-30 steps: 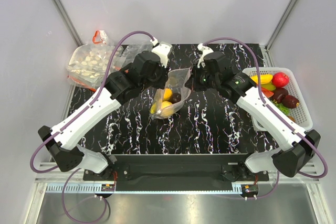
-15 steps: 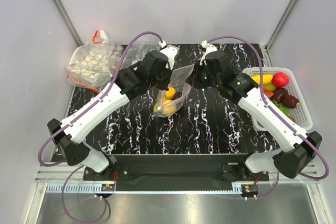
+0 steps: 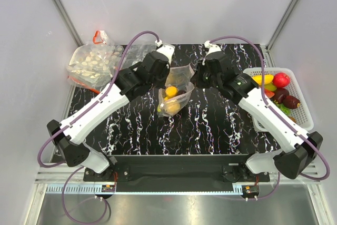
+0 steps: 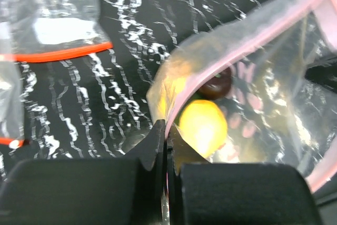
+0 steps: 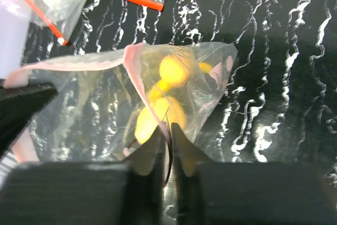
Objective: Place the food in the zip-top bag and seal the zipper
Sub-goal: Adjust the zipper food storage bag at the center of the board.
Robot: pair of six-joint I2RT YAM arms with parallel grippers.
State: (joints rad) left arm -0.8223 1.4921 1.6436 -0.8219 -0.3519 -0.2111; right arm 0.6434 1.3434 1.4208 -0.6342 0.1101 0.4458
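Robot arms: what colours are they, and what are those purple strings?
Both the left arm and right arm have long white shells with chunky black joints and bases. The purple strings are cables, one per arm. The left gripper and right gripper have black wedge-shaped fingers.

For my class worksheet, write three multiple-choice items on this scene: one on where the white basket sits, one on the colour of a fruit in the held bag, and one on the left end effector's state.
1. The white basket sits: A) at the right edge of the table; B) at its left rear corner; C) between the arm bases.
2. The front fruit inside the zip-top bag is: A) blue; B) yellow; C) white.
3. The left end effector is: A) wide open; B) out of view; C) shut on the bag's mouth strip.
Key: A, the top view shows it at the right edge; B, the left wrist view shows it yellow; C, its jaws pinch the strip.
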